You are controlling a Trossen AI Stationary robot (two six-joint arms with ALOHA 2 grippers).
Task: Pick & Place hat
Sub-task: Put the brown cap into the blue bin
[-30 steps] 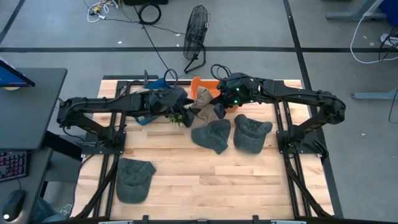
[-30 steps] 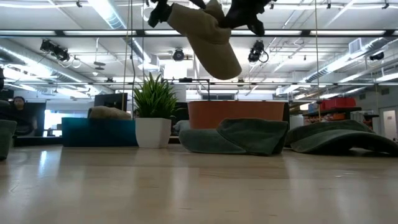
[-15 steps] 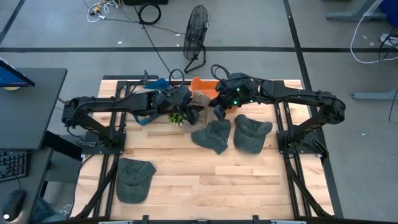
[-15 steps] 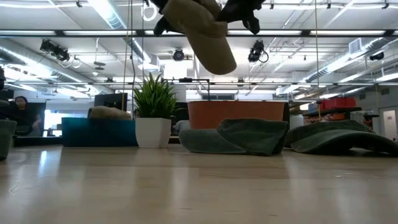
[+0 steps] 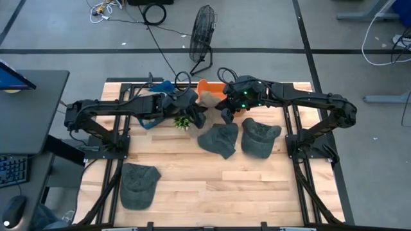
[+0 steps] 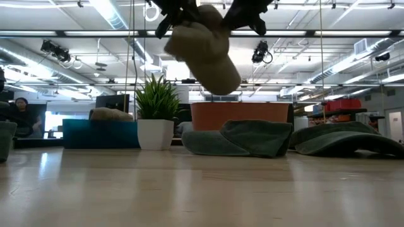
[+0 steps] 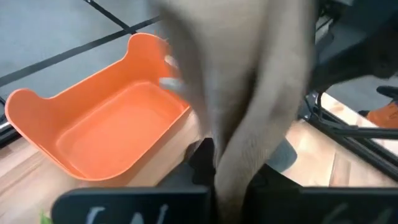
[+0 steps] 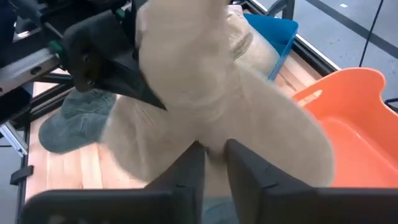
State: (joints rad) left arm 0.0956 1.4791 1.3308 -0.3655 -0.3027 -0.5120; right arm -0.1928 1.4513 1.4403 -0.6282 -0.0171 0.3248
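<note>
Tan hat is hanging upper centre; my left jaws are pinching it and my right jaws are opening to release it.

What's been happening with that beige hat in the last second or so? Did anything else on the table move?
The tan hat, held up in the air by the left gripper, has sunk a little and shifted slightly left; the left gripper moved with it. The right gripper is opening to let go. The three green hats on the table, the plant and the bins stayed put.
</note>
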